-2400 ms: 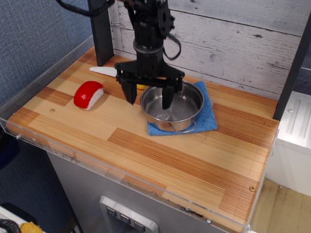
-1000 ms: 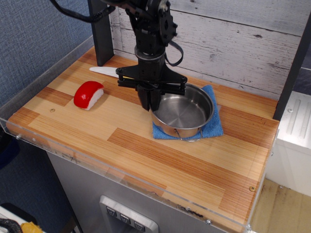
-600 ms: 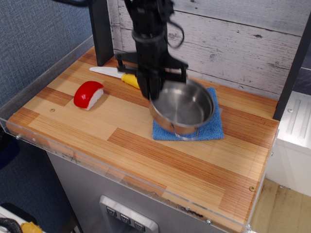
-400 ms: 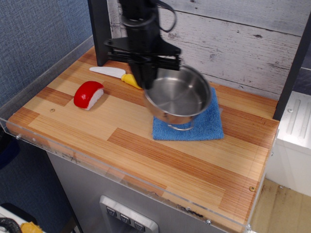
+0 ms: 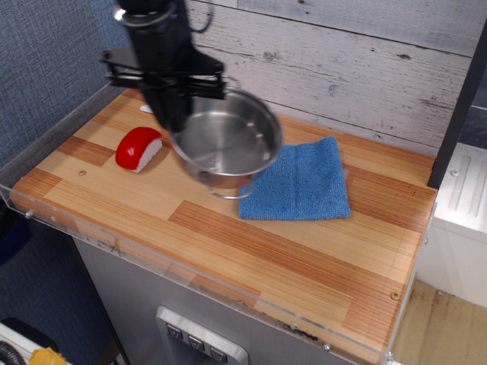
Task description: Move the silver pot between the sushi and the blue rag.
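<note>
The silver pot (image 5: 226, 143) hangs in the air, tilted, above the board between the sushi and the blue rag. My gripper (image 5: 174, 115) is shut on the pot's left rim and holds it up. The sushi (image 5: 138, 147), red over white rice, lies on the board at the left. The blue rag (image 5: 300, 180) lies flat to the right of the pot, now fully uncovered. A wire loop handle hangs at the pot's front.
The wooden board (image 5: 251, 251) has a clear plastic rim along its front and left edges. A dark post stands at the back left behind my arm. A white plank wall (image 5: 358, 68) runs along the back. The knife is hidden behind my gripper.
My gripper shut on the pot's rim, lifted it off the blue rag and carried it left toward the sushi. The rag now lies bare.
</note>
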`<state>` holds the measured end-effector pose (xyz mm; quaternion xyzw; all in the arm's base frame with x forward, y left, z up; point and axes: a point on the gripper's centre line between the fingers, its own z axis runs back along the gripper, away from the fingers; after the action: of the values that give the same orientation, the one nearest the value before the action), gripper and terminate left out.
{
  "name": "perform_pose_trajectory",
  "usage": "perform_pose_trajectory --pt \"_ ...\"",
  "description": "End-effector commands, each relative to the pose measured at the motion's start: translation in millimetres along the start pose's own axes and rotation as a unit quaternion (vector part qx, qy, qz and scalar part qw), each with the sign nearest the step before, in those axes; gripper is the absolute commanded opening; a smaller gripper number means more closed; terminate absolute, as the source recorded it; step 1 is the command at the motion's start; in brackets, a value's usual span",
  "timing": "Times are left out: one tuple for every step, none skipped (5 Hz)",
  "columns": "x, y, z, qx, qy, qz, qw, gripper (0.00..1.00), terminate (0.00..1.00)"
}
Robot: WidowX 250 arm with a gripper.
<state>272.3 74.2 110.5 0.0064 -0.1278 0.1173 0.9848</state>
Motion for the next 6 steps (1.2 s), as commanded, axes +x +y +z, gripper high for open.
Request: perform_pose_trajectory --pt "-12 43 8 0.05 -0.011 -0.011 0.9986 0.0 0.0" --pt "-15 58 -3 0.063 0.002 -0.016 0.9979 0.0 0.0" --pt "-16 61 -13 0.064 0.009 -0.017 0.9977 0.0 0.0" --pt "-15 56 -27 0.057 0.026 -0.017 0.9979 0.0 0.0" --pt "-14 53 -40 0.056 0.04 -0.013 0.9976 0.0 0.0" --pt "-12 48 -51 0.06 0.055 -0.016 0.9965 0.0 0.0"
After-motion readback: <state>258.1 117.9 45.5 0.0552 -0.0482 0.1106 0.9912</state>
